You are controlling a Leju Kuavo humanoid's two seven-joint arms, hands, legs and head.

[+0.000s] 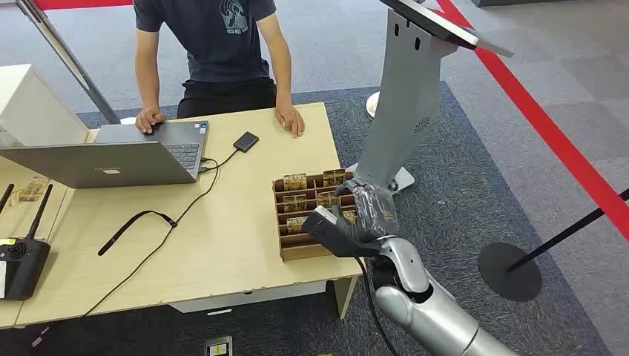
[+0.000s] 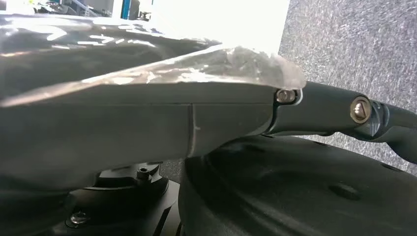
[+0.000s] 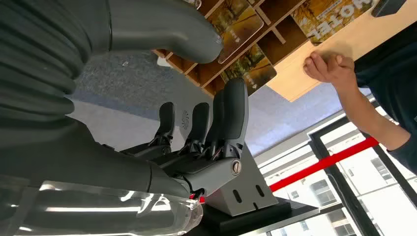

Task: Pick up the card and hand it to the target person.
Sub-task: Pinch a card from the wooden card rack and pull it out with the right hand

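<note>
The right hand [image 1: 354,215] hovers over the near right part of the card box [image 1: 297,250], at the table's [image 1: 222,252] near right corner. In the right wrist view its fingers [image 3: 231,118] are half curled, the thumb [image 3: 162,24] set well apart from them, and nothing is held between them. The cards [image 1: 294,182] stand upright in the box's slots, just past the fingertips; whether any finger touches one cannot be told. Each card [image 3: 238,24] is glossy, printed in golden-brown and green like autumn leaves, with pale lettering on one [image 3: 339,17].

The left hand [image 2: 339,110] shows in its wrist view as a dark finger stretched over carpet; whether it is spread or closed cannot be told.

To the left, a radio controller [image 1: 21,263] lies at the near left edge. Farther off sits an open laptop [image 1: 126,156], with a cable [image 1: 159,230] trailing to a small black device [image 1: 245,141].

At the far side a person [image 1: 215,52] stands with both hands on the table, one [image 1: 289,119] beyond the box. A grey stand [image 1: 404,96] rises on the carpet right of the table.
</note>
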